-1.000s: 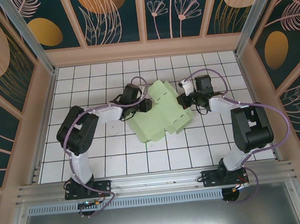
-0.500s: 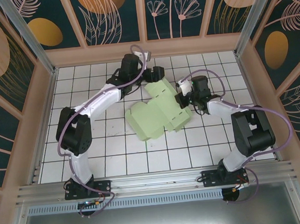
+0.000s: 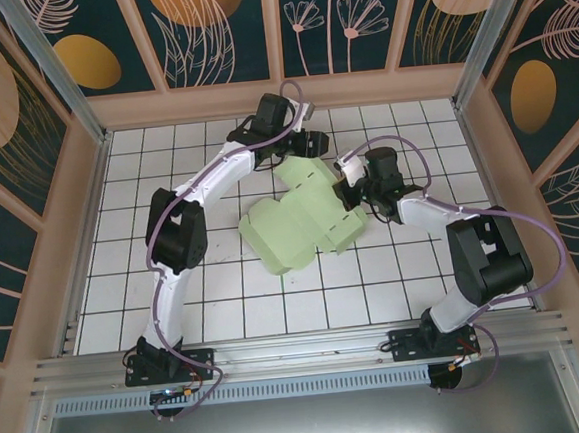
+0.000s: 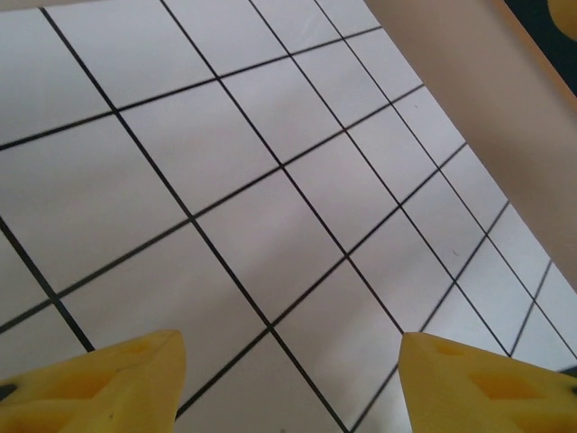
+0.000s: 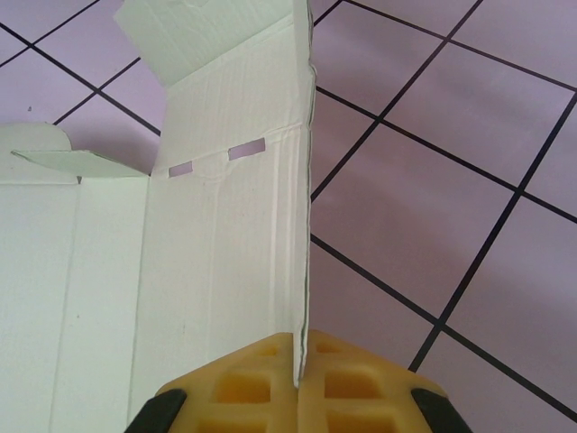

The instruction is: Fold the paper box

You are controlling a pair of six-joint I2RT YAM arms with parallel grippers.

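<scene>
The box (image 3: 292, 226) is seen part-folded at the bench (image 3: 226, 302) centre. Its 3 o'clock edge is pinched by the right claw (image 5: 297, 381). The left claw (image 3: 312, 142) is held wide and empty at 12 o'clock. A flap is judged due for gripping and creasing next.

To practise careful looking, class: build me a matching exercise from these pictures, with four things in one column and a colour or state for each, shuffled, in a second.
Column one:
1. left jaws
2. right jaws
3. paper box
4. table

Column two:
A. pale mint green, flaps partly raised
B. white tiles with dark lines
C. open, nothing between them
D. closed on a card edge

Pairs: 1-C, 2-D, 3-A, 4-B
</scene>
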